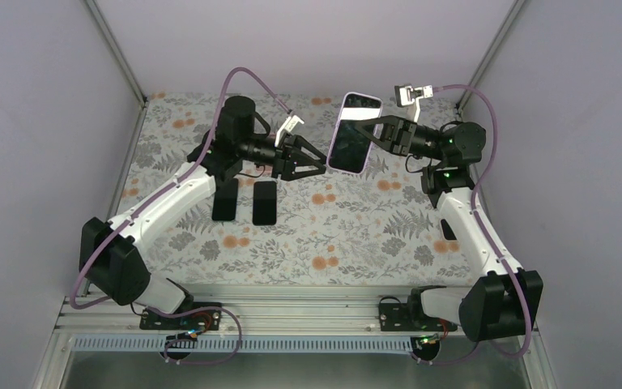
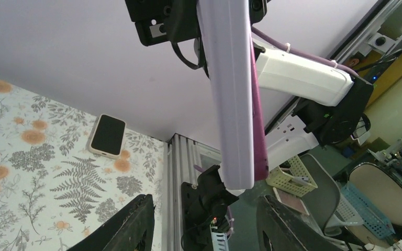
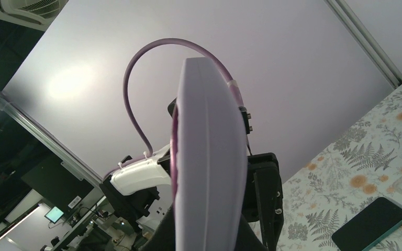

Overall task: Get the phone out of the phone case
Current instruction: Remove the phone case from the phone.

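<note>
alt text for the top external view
The right gripper holds a phone in a lilac case above a floral table, the left gripper open at its lower edge. Three dark phones lie flat on the table.

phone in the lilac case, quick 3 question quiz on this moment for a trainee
1. True or false: the left gripper is clamped on the cased phone.
2. What holds the cased phone off the table? A) left gripper B) right gripper C) nothing, it lies flat
3. Fill in: in the top view, ___ dark phones lie flat near the left arm.
Key: 1 false, its jaws stand open; 2 B; 3 two.
</note>
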`<action>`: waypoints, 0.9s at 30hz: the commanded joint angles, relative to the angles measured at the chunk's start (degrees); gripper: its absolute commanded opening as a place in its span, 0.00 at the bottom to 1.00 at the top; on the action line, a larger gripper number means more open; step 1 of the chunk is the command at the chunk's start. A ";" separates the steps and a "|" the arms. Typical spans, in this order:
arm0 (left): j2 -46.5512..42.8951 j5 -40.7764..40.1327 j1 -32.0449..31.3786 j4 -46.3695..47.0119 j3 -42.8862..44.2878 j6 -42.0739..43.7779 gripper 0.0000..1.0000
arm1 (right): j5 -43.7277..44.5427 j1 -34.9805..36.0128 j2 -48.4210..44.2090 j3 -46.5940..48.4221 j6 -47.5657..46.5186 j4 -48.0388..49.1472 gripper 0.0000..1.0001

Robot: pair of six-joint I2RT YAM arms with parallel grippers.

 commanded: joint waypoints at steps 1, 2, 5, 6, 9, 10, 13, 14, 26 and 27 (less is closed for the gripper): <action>-0.72 1.32 0.12 2.42 0.97 -1.60 0.49 | 1.38 -0.28 -1.88 0.21 -0.53 1.88 0.04; -0.43 0.89 0.11 2.02 1.43 -1.43 0.49 | 1.33 -0.34 -2.13 0.34 -1.05 1.45 0.04; 0.48 -0.20 0.12 0.59 2.54 -0.60 0.48 | 1.20 -0.25 -2.46 0.54 -1.89 0.45 0.04; 0.61 -0.35 0.12 0.53 2.72 -0.73 0.48 | 1.19 -0.26 -2.45 0.48 -1.95 0.42 0.04; 0.79 -0.52 0.12 0.72 2.85 -1.23 0.47 | 1.20 -0.18 -2.55 0.47 -1.99 0.32 0.04; 0.74 -0.55 0.12 0.82 2.81 -1.26 0.47 | 1.22 -0.13 -2.54 0.48 -2.03 0.30 0.04; 0.38 -0.48 0.12 0.99 2.33 -1.15 0.47 | 1.25 0.00 -2.42 0.54 -2.08 0.24 0.04; 0.29 -0.71 0.12 0.97 2.20 -1.17 0.47 | 1.28 0.05 -2.37 0.54 -2.06 0.24 0.04; 0.82 -1.95 0.38 0.88 2.10 -1.79 0.47 | 1.44 0.99 -2.12 0.32 -2.31 0.27 0.04; 0.89 -1.96 0.41 1.09 2.08 -1.97 0.47 | 1.38 1.10 -2.10 0.36 -2.37 0.24 0.04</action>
